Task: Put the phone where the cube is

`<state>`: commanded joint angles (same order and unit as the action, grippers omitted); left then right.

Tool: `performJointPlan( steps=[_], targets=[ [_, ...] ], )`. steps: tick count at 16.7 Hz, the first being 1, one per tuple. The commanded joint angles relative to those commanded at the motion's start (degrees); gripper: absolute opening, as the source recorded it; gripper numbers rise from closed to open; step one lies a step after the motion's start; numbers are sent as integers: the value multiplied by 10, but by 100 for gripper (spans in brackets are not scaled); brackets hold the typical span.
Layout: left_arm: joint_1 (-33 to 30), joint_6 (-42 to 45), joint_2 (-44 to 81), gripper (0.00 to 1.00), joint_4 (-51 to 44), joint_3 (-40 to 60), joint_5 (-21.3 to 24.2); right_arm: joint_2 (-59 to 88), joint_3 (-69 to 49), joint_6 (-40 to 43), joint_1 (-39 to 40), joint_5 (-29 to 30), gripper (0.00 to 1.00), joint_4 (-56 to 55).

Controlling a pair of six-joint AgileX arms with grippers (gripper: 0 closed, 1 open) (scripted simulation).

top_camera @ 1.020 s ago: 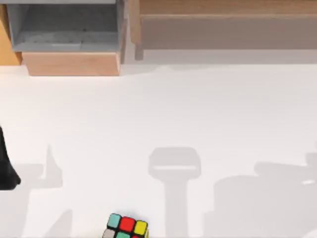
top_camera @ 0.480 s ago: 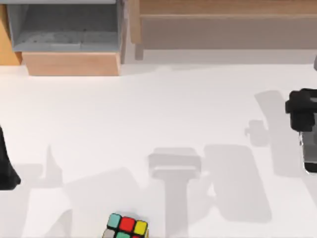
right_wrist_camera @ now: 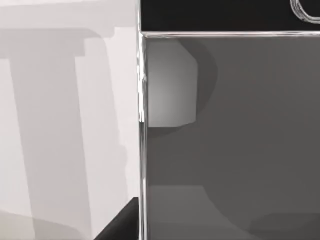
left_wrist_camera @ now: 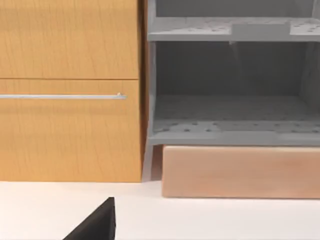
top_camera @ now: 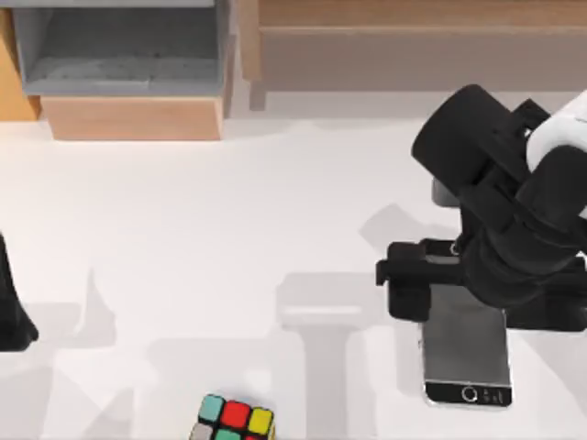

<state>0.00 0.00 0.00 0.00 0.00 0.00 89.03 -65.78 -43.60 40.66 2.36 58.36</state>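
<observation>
One phone (top_camera: 465,353) in right gripper (top_camera: 440,275) — cube (top_camera: 231,420) well apart.

You are viewing a white table (top_camera: 229,229) carrying a cube (top_camera: 233,421) at the lower edge, left of centre, and a phone (top_camera: 466,353) held above the table in the right gripper at lower right; wooden cabinets (top_camera: 133,69) are standing along the top edge.

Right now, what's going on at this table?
The right arm's gripper is over the top end of the phone, which it carries screen-up over the table's right. The cube sits apart at the near edge, left of centre, so the phone is not there yet. The left arm is parked at the left edge.
</observation>
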Motion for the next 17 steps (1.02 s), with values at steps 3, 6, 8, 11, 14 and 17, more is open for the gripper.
performJointPlan(
  steps=[3, 6, 8, 11, 14, 17],
  targets=[
    [0, 0, 0, 100, 0, 0, 0, 22, 1, -68, 76, -7, 0, 5],
    [0, 0, 0, 100, 0, 0, 0, 43, 4, -119, 135, -13, 0, 8],
    [0, 0, 0, 100, 0, 0, 0, 54, 6, -143, 162, -15, 0, 10],
    [0, 0, 0, 100, 0, 0, 0, 61, 8, -158, 180, -17, 0, 11],
    [0, 0, 0, 100, 0, 0, 0, 61, 8, -158, 180, -17, 0, 11],
    [0, 0, 0, 100, 0, 0, 0, 59, 6, -159, 178, -17, 0, 10]
  ],
)
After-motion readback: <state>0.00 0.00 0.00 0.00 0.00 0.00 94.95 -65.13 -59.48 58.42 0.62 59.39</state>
